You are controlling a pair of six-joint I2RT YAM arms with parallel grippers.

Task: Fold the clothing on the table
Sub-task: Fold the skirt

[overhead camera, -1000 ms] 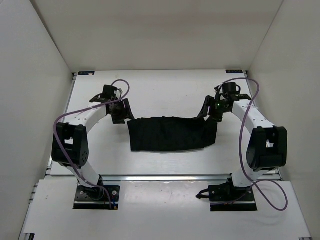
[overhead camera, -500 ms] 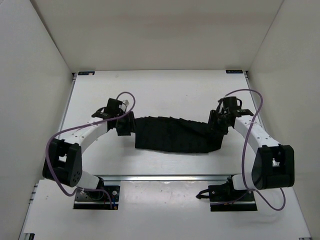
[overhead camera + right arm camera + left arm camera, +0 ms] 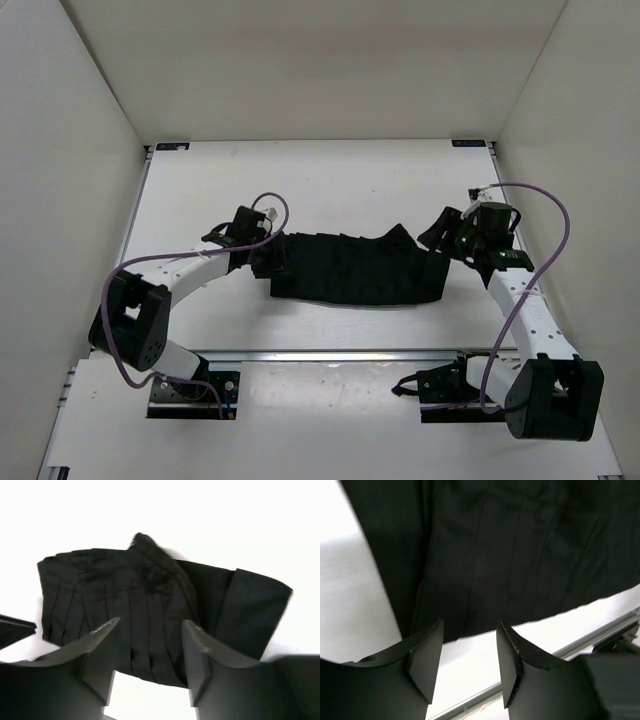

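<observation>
The black pleated clothing (image 3: 350,270) lies folded into a wide band across the middle of the white table (image 3: 330,180), with a small peak bunched up at its far right edge. My left gripper (image 3: 268,258) is at the band's left end; in the left wrist view its jaws (image 3: 470,650) are open over bare table, and the clothing (image 3: 520,555) is just beyond the fingertips. My right gripper (image 3: 447,236) hovers off the right end. It (image 3: 150,650) is open and holds nothing, and the clothing (image 3: 150,590) lies ahead of it.
A metal rail (image 3: 330,354) runs along the table's near edge, also seen in the left wrist view (image 3: 600,637). White walls (image 3: 70,150) enclose the left, right and back. The arm bases (image 3: 190,392) sit near the front.
The clothing stayed folded in much the same band. The left gripper slid right to the left end. The right gripper drew back to the right and closed a little.
</observation>
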